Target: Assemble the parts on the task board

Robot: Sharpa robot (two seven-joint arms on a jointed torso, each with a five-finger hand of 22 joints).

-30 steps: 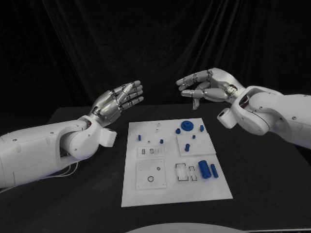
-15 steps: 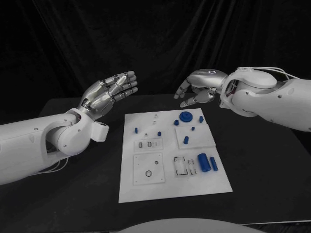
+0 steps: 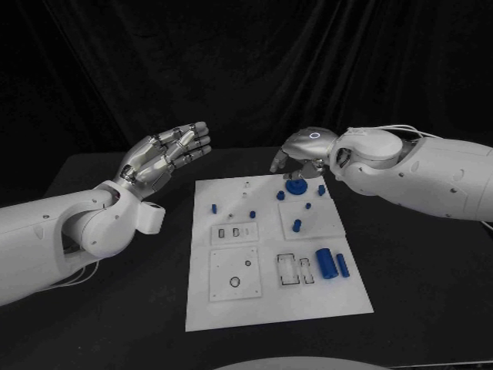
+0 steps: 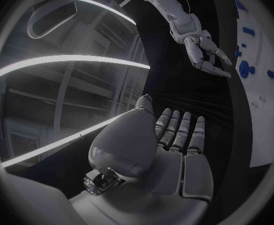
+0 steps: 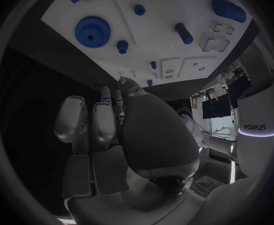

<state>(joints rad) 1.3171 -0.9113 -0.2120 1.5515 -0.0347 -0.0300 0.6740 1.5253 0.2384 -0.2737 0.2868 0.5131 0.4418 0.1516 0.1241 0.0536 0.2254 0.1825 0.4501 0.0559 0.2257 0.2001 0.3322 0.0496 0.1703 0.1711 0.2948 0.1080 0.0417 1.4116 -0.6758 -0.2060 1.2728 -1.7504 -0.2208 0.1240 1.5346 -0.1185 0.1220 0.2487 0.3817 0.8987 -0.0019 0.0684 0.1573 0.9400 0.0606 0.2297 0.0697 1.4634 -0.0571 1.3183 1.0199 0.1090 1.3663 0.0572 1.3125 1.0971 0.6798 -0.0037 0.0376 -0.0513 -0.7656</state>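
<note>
The white task board [image 3: 313, 297] lies in the middle of the black table. Several blue parts sit on it: a gear [image 3: 296, 186] at the far end, small pegs [image 3: 296, 225] below it, and a large cylinder [image 3: 326, 262] at the right edge. My right hand [image 3: 302, 158] hangs just above the gear with its fingers pointing down and apart, holding nothing. The right wrist view has this hand [image 5: 109, 130] facing the gear [image 5: 92, 30] and the board [image 5: 155, 45]. My left hand [image 3: 166, 154] is raised left of the board's far corner, flat and empty, and its fingers [image 4: 180, 132] lie straight.
Empty slots and recesses [image 3: 294, 270] are cut into the near half of the board. Bare black table [image 3: 424, 270] lies to the right of the board and also to its left. The left wrist view takes in the right hand [image 4: 202, 52] beside the board's edge [image 4: 261, 110].
My right hand has come down and forward, from high behind the board to just over the gear. The left hand stays raised and flat, drifting slightly left.
</note>
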